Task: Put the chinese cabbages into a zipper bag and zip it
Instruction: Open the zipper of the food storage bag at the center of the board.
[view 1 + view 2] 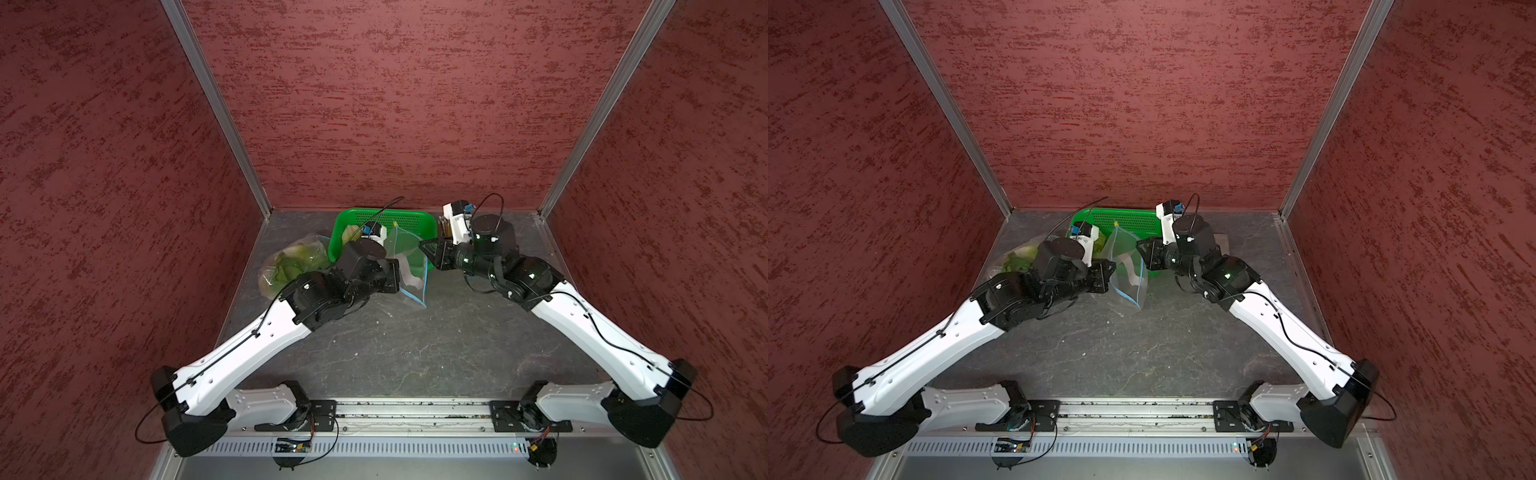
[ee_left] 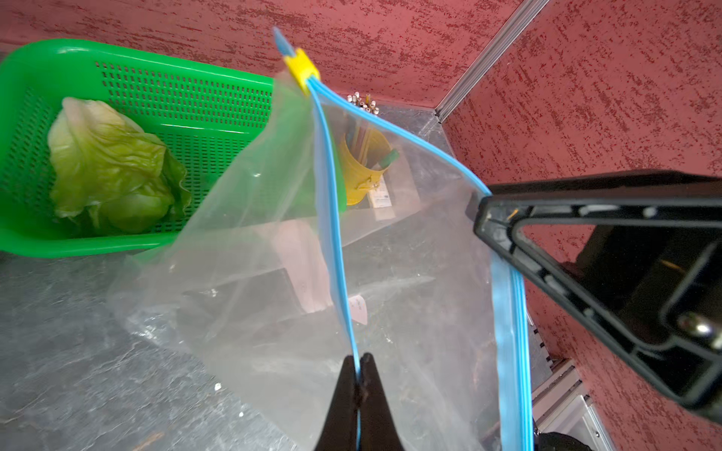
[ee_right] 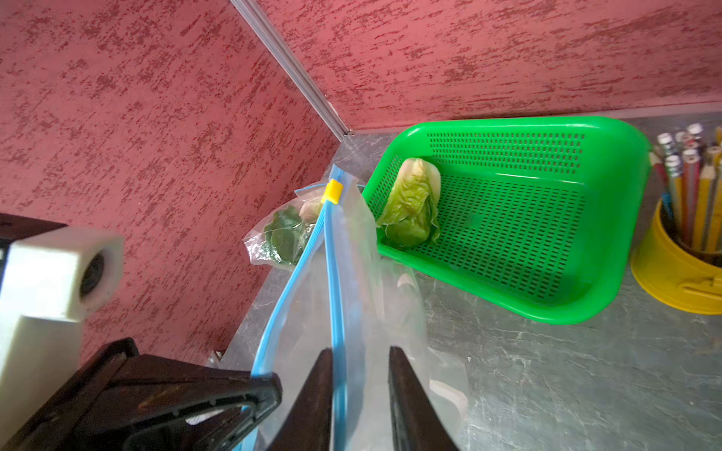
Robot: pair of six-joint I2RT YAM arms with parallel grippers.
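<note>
Here, a grey desk (image 1: 415,345) sits between red walls (image 1: 374,104). The left pincer (image 2: 359,357) pinches the bag (image 2: 250,250); the right pincer (image 3: 360,353) gapes a little. One cabbage (image 3: 412,207) lies in the basket (image 3: 586,129); more cabbages (image 1: 291,266), maybe two, sit half-hidden in a second bag (image 1: 312,242).

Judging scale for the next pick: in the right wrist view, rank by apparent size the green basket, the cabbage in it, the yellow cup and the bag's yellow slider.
1. green basket
2. yellow cup, even cut off at the frame edge
3. cabbage
4. yellow slider
</note>
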